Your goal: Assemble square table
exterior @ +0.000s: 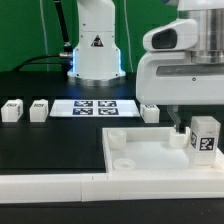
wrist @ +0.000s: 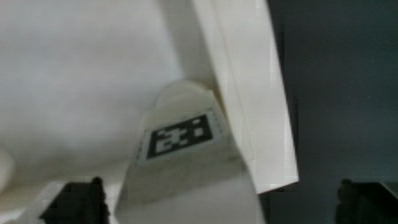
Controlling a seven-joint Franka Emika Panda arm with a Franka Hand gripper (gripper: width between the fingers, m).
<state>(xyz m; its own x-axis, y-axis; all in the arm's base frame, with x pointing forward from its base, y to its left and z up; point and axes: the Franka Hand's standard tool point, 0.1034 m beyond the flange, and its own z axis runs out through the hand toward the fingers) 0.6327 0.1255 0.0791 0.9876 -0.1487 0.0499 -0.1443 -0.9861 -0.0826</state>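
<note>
Gripper (exterior: 190,133) is hanging over the exterior view's right end of the square table top (exterior: 140,152). Its jaws are spread wide and gripping nothing.

In the wrist view the 2 fingertips (wrist: 80,200) are sitting well apart. The tagged leg (wrist: 178,165) is lying between them, nearer 1 finger; cannot tell if it is touching that pad. The top's raised rim (wrist: 240,90) is running alongside the leg.

In the exterior view that leg is standing upright at the top's right end, tag facing the camera.

The top is lying flat, rim up, with 3 round sockets (exterior: 122,157) showing.

3 more leg blocks are sitting on the black table (exterior: 50,140): 1st block (exterior: 12,110), 2nd block (exterior: 38,109) and 3rd block (exterior: 150,112). The marker board (exterior: 95,106) is lying between the 2nd and 3rd. The white wall bar (exterior: 50,185) is running along the top's near side.
</note>
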